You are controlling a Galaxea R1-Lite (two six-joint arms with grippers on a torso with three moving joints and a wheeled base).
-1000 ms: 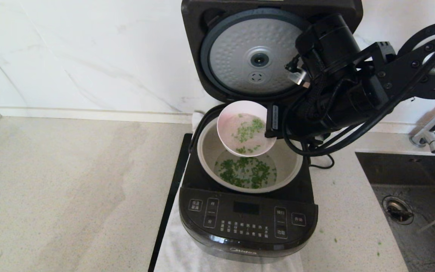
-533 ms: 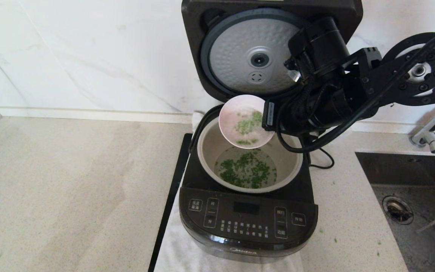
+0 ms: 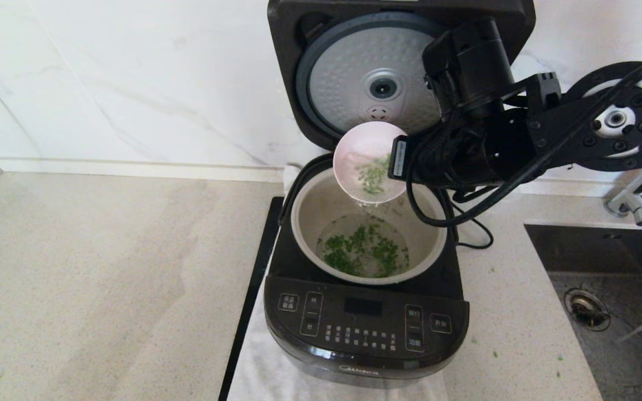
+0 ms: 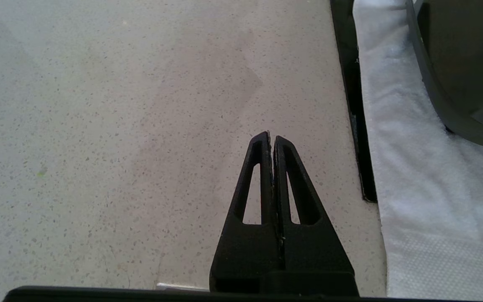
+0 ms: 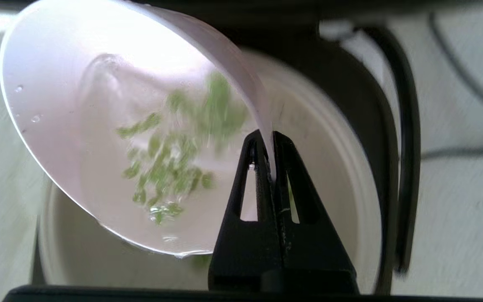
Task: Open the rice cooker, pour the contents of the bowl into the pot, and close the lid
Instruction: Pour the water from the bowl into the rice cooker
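Note:
The black rice cooker [image 3: 365, 328] stands open, its lid [image 3: 374, 78] upright with the dimpled silver disc facing me. The beige pot [image 3: 310, 223] holds water and chopped green bits [image 3: 363, 250]. My right gripper [image 5: 268, 138] is shut on the rim of the pale pink bowl [image 3: 363, 153], holding it steeply tilted above the pot's back half. Some green bits [image 5: 170, 155] still cling inside the bowl [image 5: 78, 126]. My left gripper [image 4: 271, 137] is shut and empty above the bare counter, left of the cooker.
A white cloth [image 3: 265, 367] lies under the cooker, with a black strip [image 3: 251, 301] along its left side. A sink [image 3: 611, 312] and a tap [image 3: 641, 195] are at the right. A few green bits [image 3: 494, 352] dot the counter near the sink.
The right arm has lifted the bowl higher and tipped it more steeply toward the front. More green bits have slid off into the pot.

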